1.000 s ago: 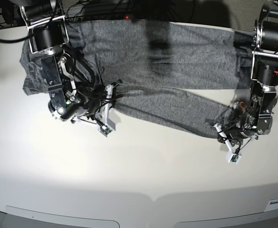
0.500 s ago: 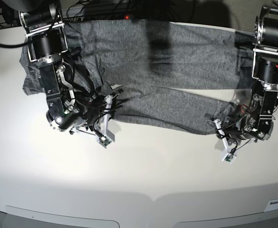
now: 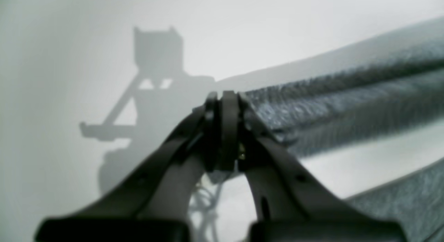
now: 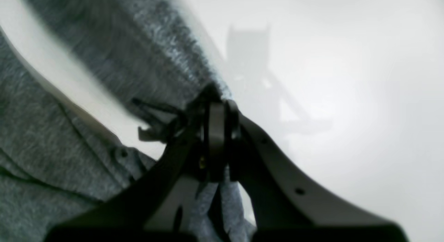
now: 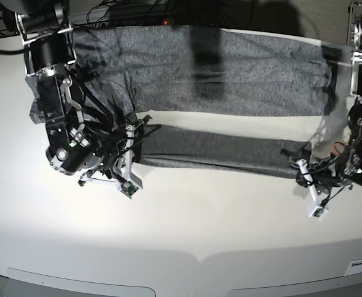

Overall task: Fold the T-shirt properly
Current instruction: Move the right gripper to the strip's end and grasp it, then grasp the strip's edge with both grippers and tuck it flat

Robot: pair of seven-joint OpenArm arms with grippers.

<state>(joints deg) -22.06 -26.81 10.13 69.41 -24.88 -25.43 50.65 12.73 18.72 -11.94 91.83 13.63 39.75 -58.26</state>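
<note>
Fingers (image 3: pixel 225 106) of the left gripper (image 3: pixel 224 96) pressed together on a pinch of grey knit, seen in the left wrist view; fingers (image 4: pixel 216 111) of the right gripper (image 4: pixel 218 106) likewise clamped on the cloth's edge in the right wrist view. T-shirt (image 5: pixel 230 68) spread lengthwise across the far half of the tabletop (image 5: pixel 187 223), main body lying flat, with a narrower near band (image 5: pixel 224 153) drawn taut between the two grips. Band held at opposite ends, presumably so that the edge stays straight and unwrinkled while carried over as one fold line. Left gripper (image 5: pixel 301 166) at the base view's right end of the band, right gripper (image 5: pixel 131 133) at its left end near the bunched cloth. Strip of bare tabletop visible between band and body, suggesting the held edge is lifted or pulled clear of the rest. Arm shadows cast on the white surface beyond each grip. Judged step: lengthwise fold in progress, grips kept closed to prevent slip of the soft knit.
</note>
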